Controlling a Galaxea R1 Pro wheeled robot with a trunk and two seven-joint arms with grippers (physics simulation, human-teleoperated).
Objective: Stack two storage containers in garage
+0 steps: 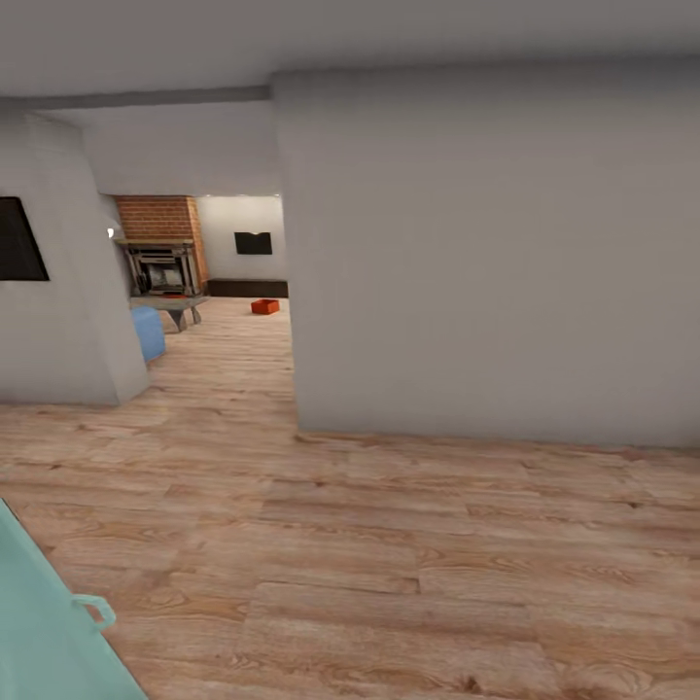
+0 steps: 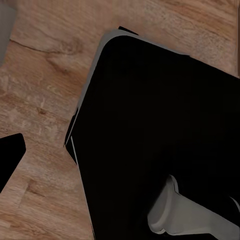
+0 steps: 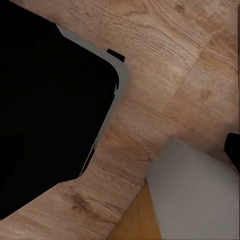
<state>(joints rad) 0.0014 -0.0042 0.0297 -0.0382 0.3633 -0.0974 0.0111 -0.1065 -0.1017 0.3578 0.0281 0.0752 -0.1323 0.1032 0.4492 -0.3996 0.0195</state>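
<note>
One orange-red storage container point(image 1: 264, 306) sits far off on the light wood floor of the living room, seen through the opening past the wall corner. It lies to the right of the brick fireplace point(image 1: 163, 262). In the left wrist view a dark fingertip point(image 2: 10, 157) pokes in at the picture's edge over the planks, beside the robot's black base point(image 2: 160, 130). In the right wrist view a dark fingertip point(image 3: 233, 148) shows at the edge, with the black base point(image 3: 45, 110) across from it. Nothing is held in either view.
A broad grey wall point(image 1: 496, 262) blocks the right side, its corner at the opening. Another grey wall point(image 1: 58, 311) bounds the left of the passage. A blue sofa point(image 1: 148, 332) stands beyond it. A teal panel with a handle point(image 1: 44, 632) is close at the lower left.
</note>
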